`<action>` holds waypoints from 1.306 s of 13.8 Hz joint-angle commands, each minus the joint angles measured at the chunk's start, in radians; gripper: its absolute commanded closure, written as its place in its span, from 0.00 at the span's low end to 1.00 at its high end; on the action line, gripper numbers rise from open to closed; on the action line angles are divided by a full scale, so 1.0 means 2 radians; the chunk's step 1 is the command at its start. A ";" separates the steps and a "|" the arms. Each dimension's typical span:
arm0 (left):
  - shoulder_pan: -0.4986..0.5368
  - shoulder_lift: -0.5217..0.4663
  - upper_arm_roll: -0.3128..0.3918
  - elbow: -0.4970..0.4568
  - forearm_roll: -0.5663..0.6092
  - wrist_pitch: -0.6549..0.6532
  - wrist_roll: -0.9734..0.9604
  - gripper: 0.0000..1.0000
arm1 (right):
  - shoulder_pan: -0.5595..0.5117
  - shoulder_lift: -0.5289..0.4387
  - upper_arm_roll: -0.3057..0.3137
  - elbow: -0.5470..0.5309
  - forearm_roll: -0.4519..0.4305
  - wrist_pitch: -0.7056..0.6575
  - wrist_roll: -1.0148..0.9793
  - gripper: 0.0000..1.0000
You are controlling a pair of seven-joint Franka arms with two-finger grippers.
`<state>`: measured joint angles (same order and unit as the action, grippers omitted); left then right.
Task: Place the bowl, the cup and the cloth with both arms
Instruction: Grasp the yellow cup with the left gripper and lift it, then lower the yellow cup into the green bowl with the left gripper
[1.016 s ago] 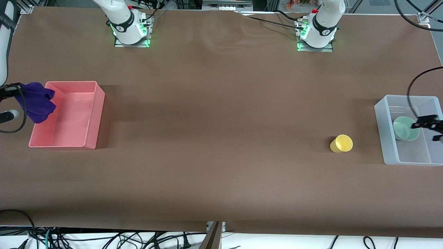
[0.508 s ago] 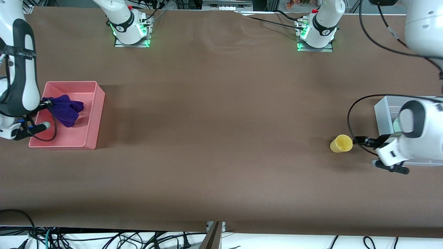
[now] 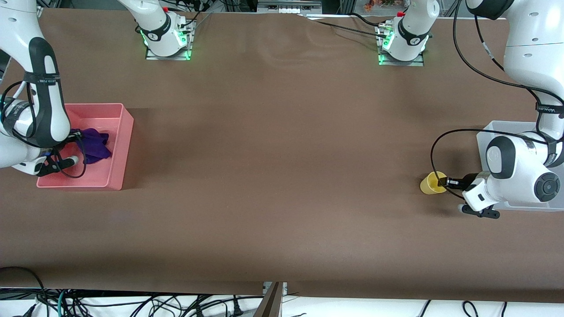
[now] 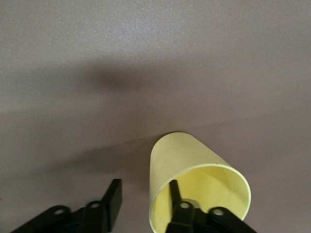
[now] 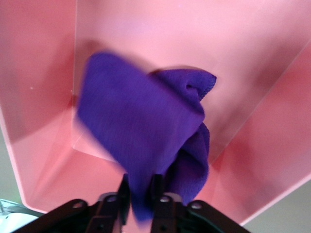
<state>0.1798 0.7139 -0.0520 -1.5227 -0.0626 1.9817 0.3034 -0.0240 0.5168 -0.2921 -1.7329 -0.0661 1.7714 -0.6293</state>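
The yellow cup (image 3: 429,184) stands upright on the brown table, mouth up. My left gripper (image 3: 443,181) is open at the cup's mouth. In the left wrist view the cup (image 4: 187,155) has one finger (image 4: 175,191) inside its rim and the other finger (image 4: 114,196) outside, with the gripper (image 4: 144,196) astride the wall. My right gripper (image 3: 76,137) is opening on the purple cloth (image 3: 96,146), low inside the pink bin (image 3: 118,149). In the right wrist view the cloth (image 5: 146,126) hangs from the gripper (image 5: 140,187). The bowl is hidden by the left arm.
The clear plastic bin (image 3: 495,127) stands at the left arm's end of the table, mostly covered by the left arm. The pink bin's walls (image 5: 262,73) surround the cloth. Black cables loop from both wrists.
The right gripper has carried the cloth over the pink bin's rim and down into it. The left gripper has moved from over the clear bin to the cup, one finger entering its mouth.
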 commanded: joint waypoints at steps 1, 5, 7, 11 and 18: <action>0.000 -0.007 0.002 -0.007 -0.014 0.000 -0.002 1.00 | -0.001 -0.030 -0.004 0.021 0.032 -0.011 0.000 0.00; 0.001 -0.018 0.002 0.003 -0.012 -0.026 0.001 1.00 | 0.002 -0.054 0.040 0.167 0.032 -0.180 0.007 0.00; 0.002 -0.051 0.004 0.005 -0.005 -0.057 0.002 1.00 | 0.002 -0.079 0.068 0.203 0.031 -0.200 0.067 0.00; 0.020 -0.076 0.022 0.078 0.060 -0.160 0.076 1.00 | 0.003 -0.131 0.124 0.212 0.021 -0.190 0.093 0.00; 0.132 -0.054 0.024 0.070 0.148 -0.112 0.214 1.00 | 0.004 -0.171 0.128 0.195 0.026 -0.155 0.139 0.00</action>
<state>0.3935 0.5726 0.0053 -1.3560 0.2063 1.6899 0.6842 -0.0109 0.2024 -0.0491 -1.3085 -0.0161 1.4516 -0.4236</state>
